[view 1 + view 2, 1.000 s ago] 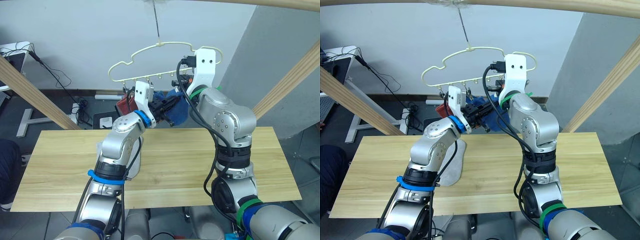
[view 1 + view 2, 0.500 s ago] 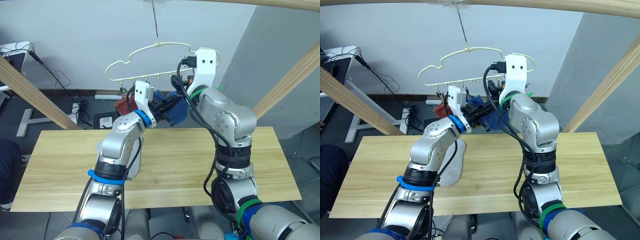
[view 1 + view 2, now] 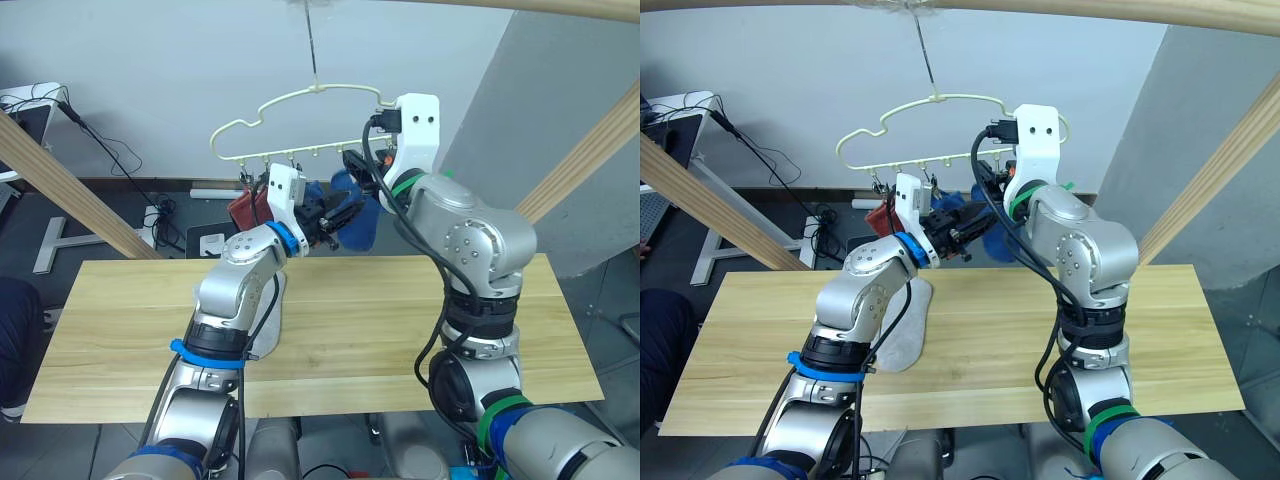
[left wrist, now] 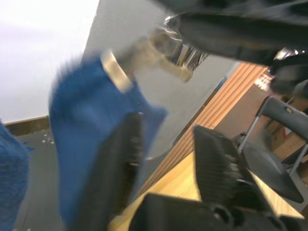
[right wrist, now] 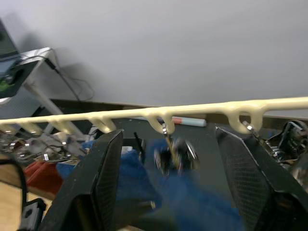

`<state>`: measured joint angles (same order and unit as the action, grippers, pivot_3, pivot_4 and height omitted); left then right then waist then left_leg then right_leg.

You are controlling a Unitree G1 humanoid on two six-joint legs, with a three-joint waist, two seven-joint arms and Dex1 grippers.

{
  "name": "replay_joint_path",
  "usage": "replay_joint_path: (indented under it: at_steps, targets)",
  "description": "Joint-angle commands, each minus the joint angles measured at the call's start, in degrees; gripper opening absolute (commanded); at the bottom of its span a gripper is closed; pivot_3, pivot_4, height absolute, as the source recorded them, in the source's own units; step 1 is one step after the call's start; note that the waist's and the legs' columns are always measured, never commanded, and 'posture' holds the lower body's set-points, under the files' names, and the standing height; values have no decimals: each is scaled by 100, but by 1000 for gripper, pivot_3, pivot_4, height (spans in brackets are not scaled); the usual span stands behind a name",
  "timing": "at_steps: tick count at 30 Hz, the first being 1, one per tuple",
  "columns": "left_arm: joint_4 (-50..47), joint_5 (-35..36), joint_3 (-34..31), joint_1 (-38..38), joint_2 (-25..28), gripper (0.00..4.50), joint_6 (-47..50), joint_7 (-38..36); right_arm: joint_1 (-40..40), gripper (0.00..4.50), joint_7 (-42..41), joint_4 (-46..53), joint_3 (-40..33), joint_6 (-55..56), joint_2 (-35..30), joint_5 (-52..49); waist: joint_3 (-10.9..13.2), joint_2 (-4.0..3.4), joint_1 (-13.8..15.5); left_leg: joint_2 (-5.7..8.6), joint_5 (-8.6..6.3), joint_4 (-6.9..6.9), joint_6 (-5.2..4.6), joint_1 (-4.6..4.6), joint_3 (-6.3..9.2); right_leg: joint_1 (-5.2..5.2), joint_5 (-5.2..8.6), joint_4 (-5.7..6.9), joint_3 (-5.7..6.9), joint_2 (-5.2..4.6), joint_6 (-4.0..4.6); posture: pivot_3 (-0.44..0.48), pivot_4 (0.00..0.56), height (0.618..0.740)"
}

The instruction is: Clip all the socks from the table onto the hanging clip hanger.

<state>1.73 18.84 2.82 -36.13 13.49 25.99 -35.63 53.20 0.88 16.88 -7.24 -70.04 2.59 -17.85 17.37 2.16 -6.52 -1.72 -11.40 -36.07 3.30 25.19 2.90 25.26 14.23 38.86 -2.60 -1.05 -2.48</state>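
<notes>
Table (image 3: 120,330) of pale wood planks spans the lower scene, its far edge running beneath the hanging laundry. Clip hanger (image 3: 262,118), a pale yellow cloud outline on a metal hook, hangs above and beyond that far edge; small metal clips line its straight bar.

Left arm reaches up and forward from the near edge toward the bar. Right arm rises on the right side and bends back toward the same stretch of bar.

Light grey sock (image 3: 902,335) lies flat on the table near its middle, partly under the left forearm. Blue sock (image 3: 358,222) hangs below the bar's right portion, between the two grippers. Another patch of blue fabric (image 3: 950,205) shows just to its left, behind the left gripper. Rust red sock (image 3: 248,208) hangs from the bar's left portion, beyond the far edge.

Left gripper (image 4: 163,159): fingers spread, one finger against the blue sock's fabric, the other apart from it. Its wrist view shows a metal clip (image 4: 180,55) above the sock's blue fabric.

Right gripper (image 5: 185,180): fingers spread wide, both on the bar's near side, a clip (image 5: 174,155) hanging between them over blue fabric. Nothing pinched.
</notes>
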Motion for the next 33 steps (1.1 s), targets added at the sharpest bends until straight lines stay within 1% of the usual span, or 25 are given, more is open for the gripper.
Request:
replay_joint_path:
  at_steps: [1, 3, 6, 12, 15, 19, 22, 25, 29, 32, 33]
  targets:
    - [-427, 66, 31, 70, 74, 3198, 70, -50, -31, 3159, -258, 522, -27, -207, -142, -293, 1, -2, -1, 0, 0, 1, 0, 0, 0, 0, 0, 0, 0, 0, -1, -186, 309, 740]
    - [-581, 102, 23, 147, 157, 3198, 137, -92, -99, 3159, -365, 675, -29, -323, -261, -385, 2, -3, -3, 0, 0, 1, 0, 0, 0, 0, 0, 0, 0, 0, -1, -186, 309, 740]
    - [-1080, 187, -73, 413, 386, 3198, 283, -115, -298, 3159, -626, 1119, -72, -623, -560, -601, 2, -4, -8, -1, 0, 2, 0, 0, 0, 1, 1, 0, -1, 0, -1, -186, 309, 740]
    - [-2050, 546, -257, 1001, 864, 3198, 772, -184, -585, 3159, -807, 1918, -85, -1233, -828, -913, 8, -12, -11, -2, 0, 3, 0, 0, 0, 2, 3, 0, -3, 0, -3, -196, 308, 740]
    - [-2405, 751, -432, 1225, 1104, 3198, 977, -179, -807, 3159, -1051, 2296, -7, -1387, -1038, -1149, 8, -12, -9, -2, 0, 2, 0, -1, 0, 0, 18, -1, -4, 0, -28, -196, 308, 740]
    - [-2896, 1074, -789, 1623, 1535, 3198, 1262, -247, -1369, 3159, -1680, 2647, 158, -1144, -1672, -1515, 9, -12, -10, -1, 0, 3, 0, -1, -1, 1, 21, -4, -5, 0, -33, -195, 302, 740]
    - [-3145, 1298, -1034, 1863, 1781, 3198, 1414, -239, -1594, 3159, -2016, 2744, 284, -917, -2016, -1688, 9, -12, -9, -1, 0, 5, 0, -1, -3, 2, 22, -8, -7, 0, -34, -185, 298, 740]
    - [-3311, 1499, -1251, 2037, 1938, 3198, 1527, -199, -1699, 3159, -2153, 2786, 315, -794, -2153, -1819, 10, -11, -11, -2, 0, 4, 0, -2, -4, 1, 22, -9, -8, 1, -34, -178, 296, 740]
    - [-3773, 2291, -2027, 2705, 2336, 3198, 1939, -373, -1907, 3159, -2418, 3019, 405, -721, -2393, -2131, 10, -11, -10, -5, 0, 6, 0, -3, -4, 1, 23, -16, -9, 2, -34, -152, 289, 740]
    - [-3886, 2512, -2255, 3000, 2576, 3198, 1998, -431, -1952, 3159, -2469, 2970, 463, -591, -2526, -2185, 10, -11, 14, -5, 0, 9, 0, -2, -4, 2, 25, -17, -7, 1, -32, -132, 280, 740]
    - [-3888, 2483, -2301, 3052, 2641, 3198, 1964, -406, -1954, 3159, -2438, 2931, 492, -546, -2568, -2150, 10, -11, 25, -5, 0, 9, 0, -3, -4, 1, 25, -18, -7, 1, -32, -127, 277, 740]
